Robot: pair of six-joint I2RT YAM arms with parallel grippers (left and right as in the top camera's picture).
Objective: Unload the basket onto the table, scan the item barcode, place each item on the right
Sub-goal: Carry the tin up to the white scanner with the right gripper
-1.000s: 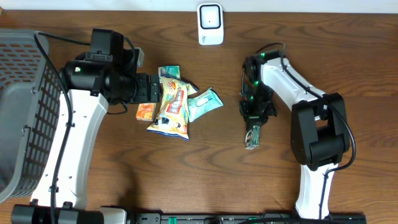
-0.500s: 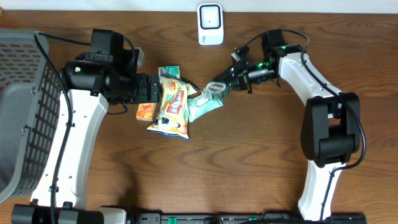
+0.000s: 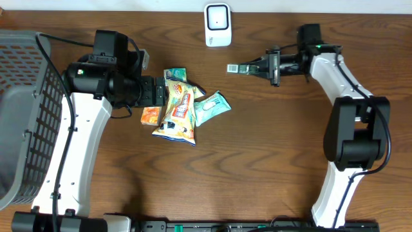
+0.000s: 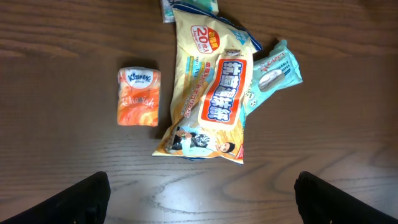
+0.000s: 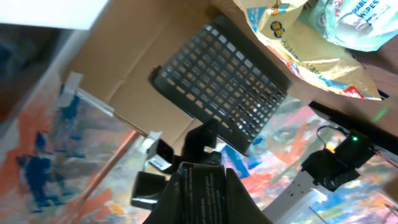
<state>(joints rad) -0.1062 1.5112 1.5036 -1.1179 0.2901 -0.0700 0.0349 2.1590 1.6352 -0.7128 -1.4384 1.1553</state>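
Right pincer (image 3: 256,66) lifted item (image 3: 233,67); Kleenex pack (image 4: 138,96) unmoved.

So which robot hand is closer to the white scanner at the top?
Right. The right gripper, holding a small packet, is just below and right of the scanner in the overhead view. The left gripper hovers farther off, over the pile of wipes and tissues.

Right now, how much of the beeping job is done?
Done: the right pincer has hold of a small pale packet. In hand: the packet is held near the white scanner, not yet in front of it. Left: scanning it, then probably the yellow wet wipes pack, orange tissue pack and teal wipes.
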